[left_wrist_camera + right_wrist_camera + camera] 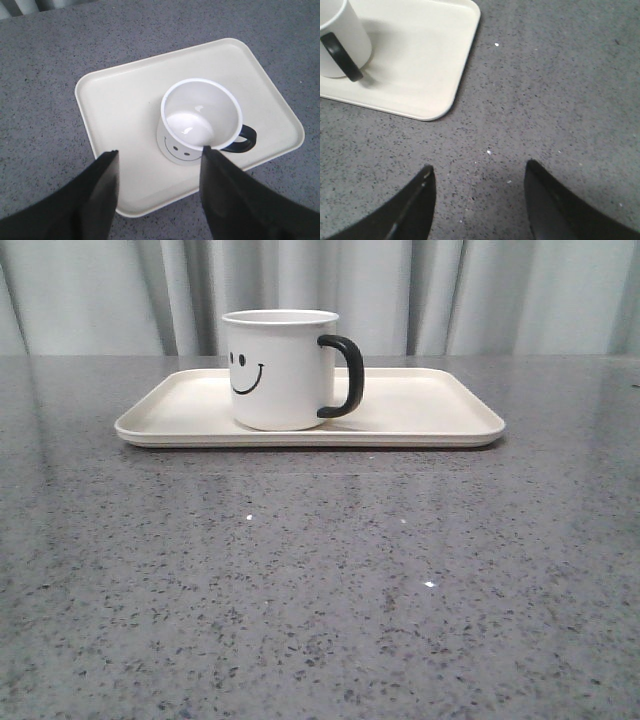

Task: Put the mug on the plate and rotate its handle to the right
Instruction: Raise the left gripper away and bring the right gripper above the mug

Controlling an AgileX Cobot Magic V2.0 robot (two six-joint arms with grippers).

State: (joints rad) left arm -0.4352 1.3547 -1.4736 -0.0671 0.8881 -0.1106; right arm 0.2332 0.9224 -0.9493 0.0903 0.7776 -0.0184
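The white mug with a black smiley face stands upright on the cream plate, left of the plate's middle. Its black handle points to the right in the front view. Neither gripper shows in the front view. In the left wrist view my left gripper is open and empty above the plate, with the mug and its handle just beyond the fingertips. In the right wrist view my right gripper is open and empty over bare table, apart from the plate and mug.
The grey speckled tabletop spreads in front of the plate. A pale curtain hangs behind the table's far edge.
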